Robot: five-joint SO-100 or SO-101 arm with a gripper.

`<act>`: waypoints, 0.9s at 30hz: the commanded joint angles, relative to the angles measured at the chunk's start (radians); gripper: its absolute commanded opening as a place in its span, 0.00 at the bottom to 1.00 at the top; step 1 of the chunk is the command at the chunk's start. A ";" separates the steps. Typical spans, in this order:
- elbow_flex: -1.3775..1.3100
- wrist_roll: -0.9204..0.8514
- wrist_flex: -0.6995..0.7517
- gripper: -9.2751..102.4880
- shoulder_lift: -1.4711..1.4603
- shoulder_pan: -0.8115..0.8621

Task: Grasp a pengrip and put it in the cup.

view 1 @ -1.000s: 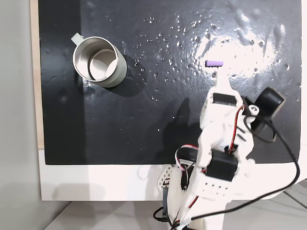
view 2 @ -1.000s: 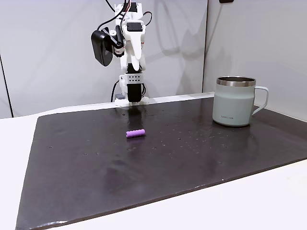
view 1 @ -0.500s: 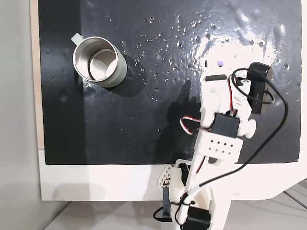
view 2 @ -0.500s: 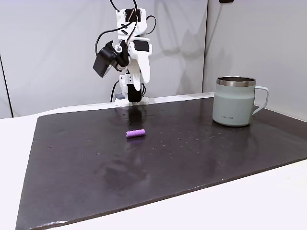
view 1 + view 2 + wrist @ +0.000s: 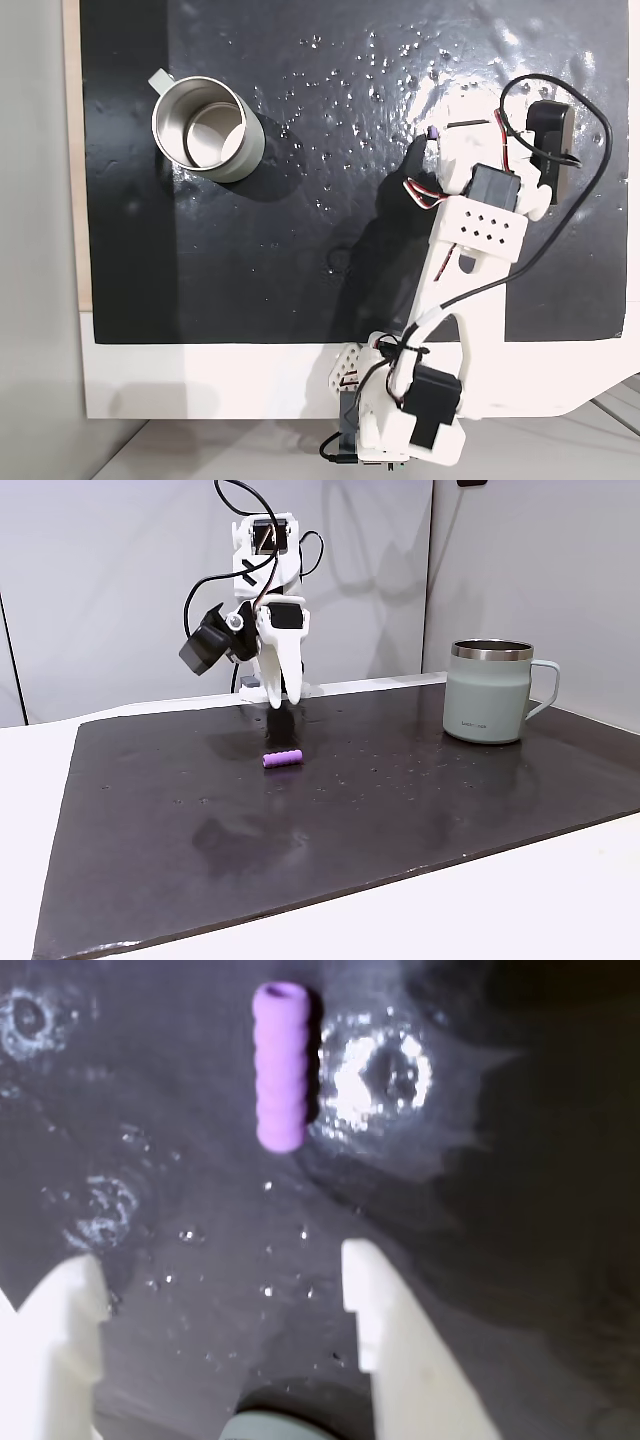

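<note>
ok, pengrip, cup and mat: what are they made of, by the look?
Pengrip: likely soft rubber or silicone; matte purple, ridged, hollow end.
Cup: metal; pale grey coated outside, shiny bare steel rim and inside.
Mat: glossy black sheet with glare; material unclear.

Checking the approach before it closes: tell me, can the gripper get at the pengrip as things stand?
Probably yes. The gripper is open above the dark mat, the pengrip lies free just ahead of its fingertips, and nothing stands between them.

purple pengrip beyond spread gripper fingertips
</note>
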 commanded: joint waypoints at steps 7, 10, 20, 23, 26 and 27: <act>-0.164 -0.025 -0.054 0.29 -0.150 0.037; -0.206 -0.028 -0.054 0.29 -0.199 0.046; -0.284 -0.025 -0.051 0.28 -0.341 0.014; -0.282 -0.028 -0.051 0.27 -0.362 0.006; -0.285 -0.031 -0.051 0.27 -0.379 0.003; -0.285 -0.032 -0.052 0.27 -0.380 -0.002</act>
